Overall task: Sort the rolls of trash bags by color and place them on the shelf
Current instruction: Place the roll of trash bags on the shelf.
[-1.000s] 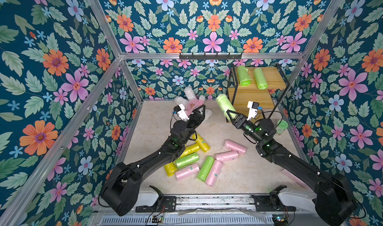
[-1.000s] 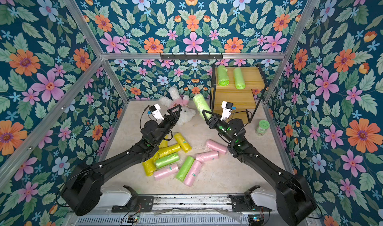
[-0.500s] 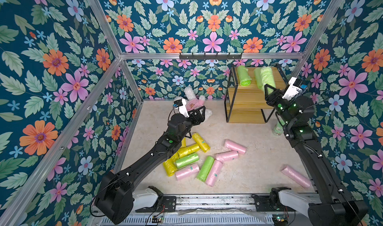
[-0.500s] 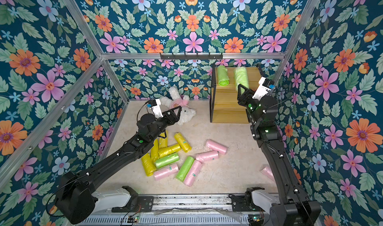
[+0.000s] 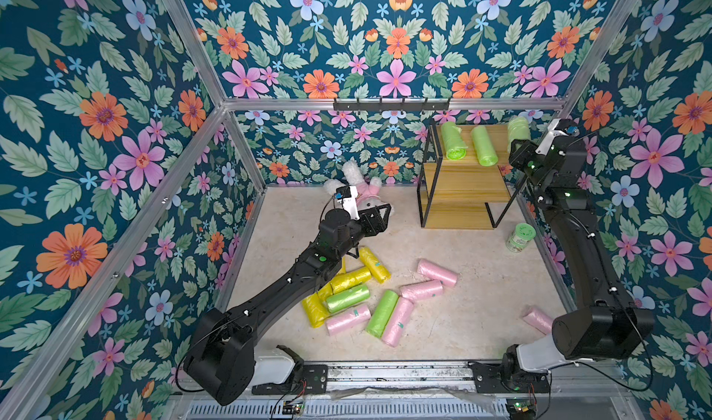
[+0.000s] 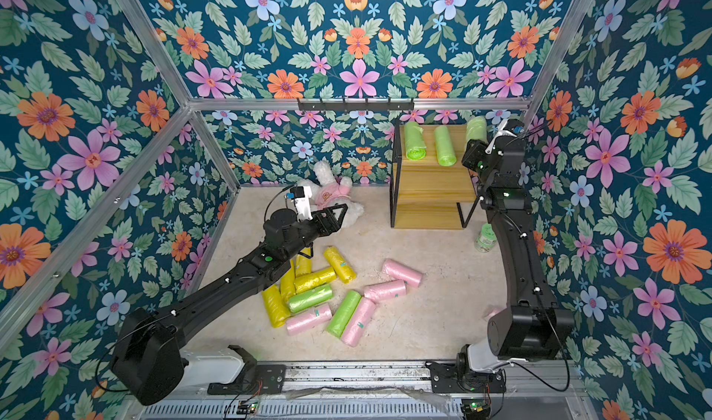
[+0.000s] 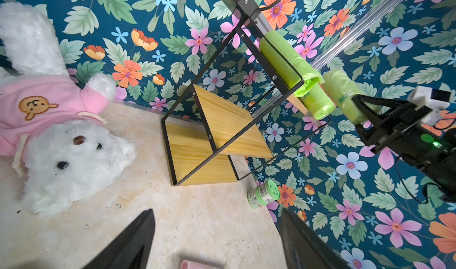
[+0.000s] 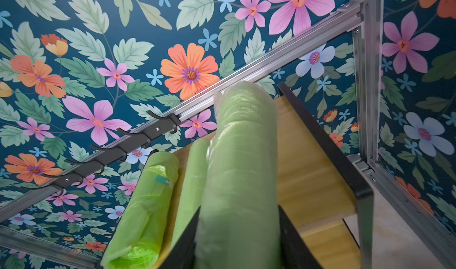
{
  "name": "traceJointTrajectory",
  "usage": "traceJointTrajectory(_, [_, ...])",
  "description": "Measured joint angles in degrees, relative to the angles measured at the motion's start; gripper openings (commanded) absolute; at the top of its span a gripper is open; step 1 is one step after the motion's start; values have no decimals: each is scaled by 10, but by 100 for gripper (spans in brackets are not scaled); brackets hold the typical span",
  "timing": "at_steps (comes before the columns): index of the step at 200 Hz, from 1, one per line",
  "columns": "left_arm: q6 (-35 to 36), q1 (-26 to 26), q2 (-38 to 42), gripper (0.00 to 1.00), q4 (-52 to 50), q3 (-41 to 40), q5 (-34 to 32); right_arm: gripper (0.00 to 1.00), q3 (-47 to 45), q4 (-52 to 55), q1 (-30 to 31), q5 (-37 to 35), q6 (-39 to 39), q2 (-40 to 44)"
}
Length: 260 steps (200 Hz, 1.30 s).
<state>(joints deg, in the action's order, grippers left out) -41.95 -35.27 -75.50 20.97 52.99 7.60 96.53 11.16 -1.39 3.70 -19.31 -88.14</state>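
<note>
Placement wants care: the right claw, clamped on a green roll over the top board of the shelf, should lower it parallel beside the two shelved green rolls before releasing, while the left claw hangs wide.

My right gripper has swung its lime green roll up from mid-floor to the top board of the shelf — beside the two there — baring a pink roll near my base.

White plush toy lies by the back wall, a green-lidded jar sits near the right wall, and a black hook rail runs above.
</note>
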Motion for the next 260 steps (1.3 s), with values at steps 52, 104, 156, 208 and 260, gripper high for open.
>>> traceJointTrajectory(52, [1,0,-1,84,-4,-2,12,35,45,45,0,10,21,-49])
traceJointTrajectory(104, [5,0,-1,85,-7,0,17,35,76,61,0,52,26,-83])
traceJointTrajectory(156, [5,0,-6,85,-8,1,27,35,88,71,1,90,25,-103])
traceJointTrajectory(208, [5,0,-13,84,-8,3,30,36,124,80,25,97,24,-130])
traceJointTrajectory(260, [3,0,-16,85,-8,5,36,47,143,88,36,94,24,-143])
